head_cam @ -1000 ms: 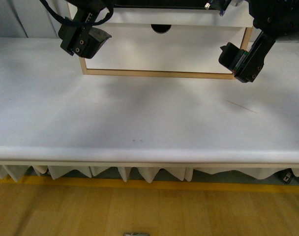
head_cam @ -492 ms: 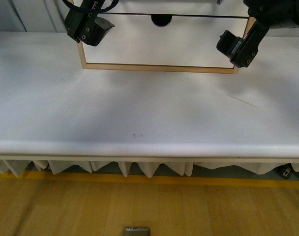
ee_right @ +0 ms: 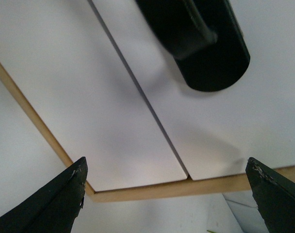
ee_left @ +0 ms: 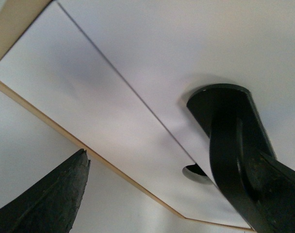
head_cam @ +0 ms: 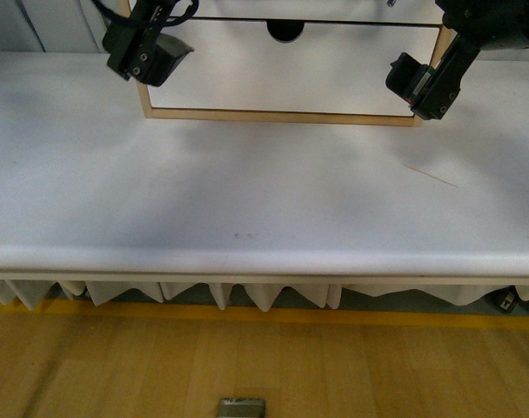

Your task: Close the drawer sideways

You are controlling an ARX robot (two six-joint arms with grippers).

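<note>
The cabinet (head_cam: 282, 116) rests on the tabletop (head_cam: 247, 200) with its fronts facing the robot. The drawer (ee_right: 235, 126) is the cabinet's upper one, mostly cut off in the front view. It sits just above the cabinet's taller plain front (head_cam: 334, 74), parted from it by a thin seam where the notch (head_cam: 284, 30) shows. Along that seam the two fronts look level with each other, so the drawer is judged to be in, or very nearly in. How much travel is left cannot be told.

The handle (ee_right: 201, 43) is a long black bar whose long axis runs across the cabinet's width, parallel to the seam. The coming move turns on this: the bar lies between the two arms, so a sideways contact would meet it end-on, along that axis.

The left pincer (head_cam: 156, 61) hangs at the cabinet's left edge, spread wide and holding nothing. In its wrist view one finger (ee_left: 55, 199) stands well clear of the bar, whose end shows on the far side of the gap. Whether the second finger touches the bar cannot be told.

The right pincer (head_cam: 421, 87) hangs at the cabinet's right edge, also wide open and empty. Its fingers (ee_right: 55, 204) straddle the seam, with the bar's other end beyond them and apart. The left arm looks nearer to the handle, so it seems better placed to press the drawer home.
</note>
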